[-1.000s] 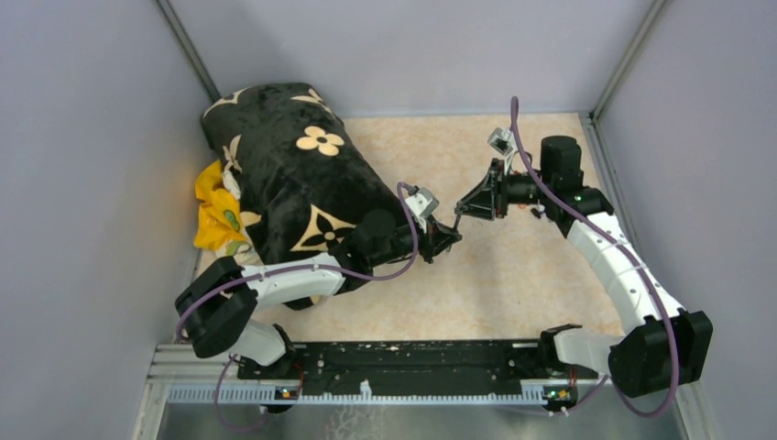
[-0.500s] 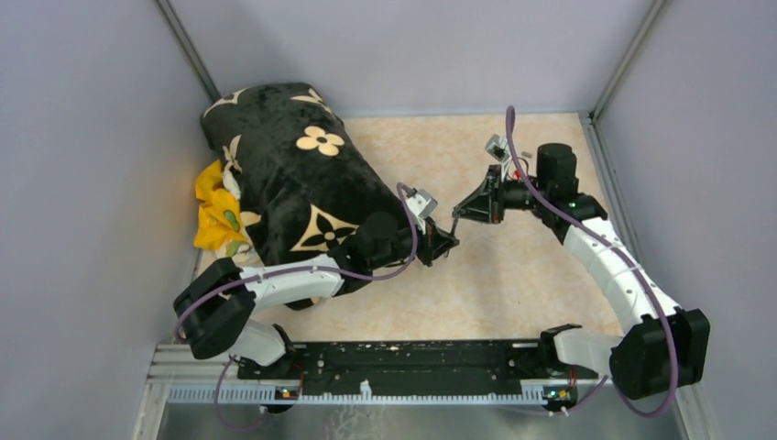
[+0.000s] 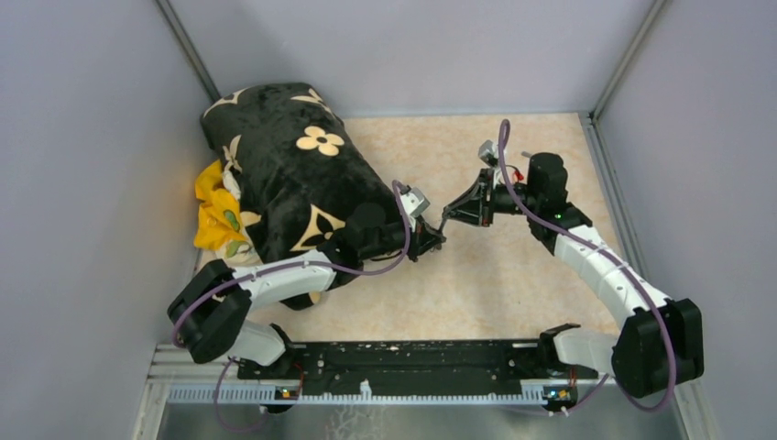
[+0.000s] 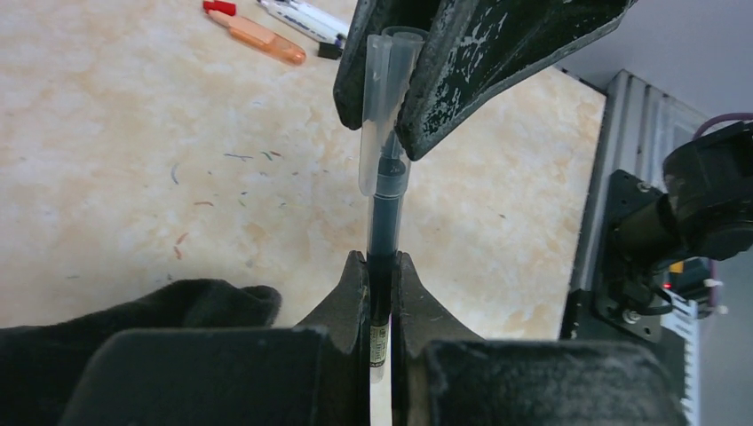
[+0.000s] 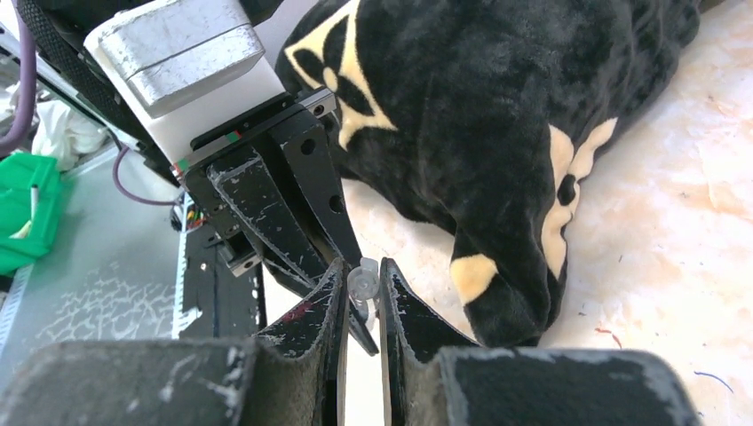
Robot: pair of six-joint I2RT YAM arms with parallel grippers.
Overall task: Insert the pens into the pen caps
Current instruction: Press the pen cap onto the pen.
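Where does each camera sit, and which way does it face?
Top: above and behind, looking down on the table; left arm and right arm show.
Left wrist: looks along its left claw, gripping the pen, at the right claw.
Right wrist: looks along its claw toward the black cushion.
Both wrist views share the cap.

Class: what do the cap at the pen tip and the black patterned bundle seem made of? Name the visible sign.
Cap: likely clear, slightly frosted plastic; one can see through it. Bundle: probably matte plush fabric; its surface looks fuzzy, with soft folds.
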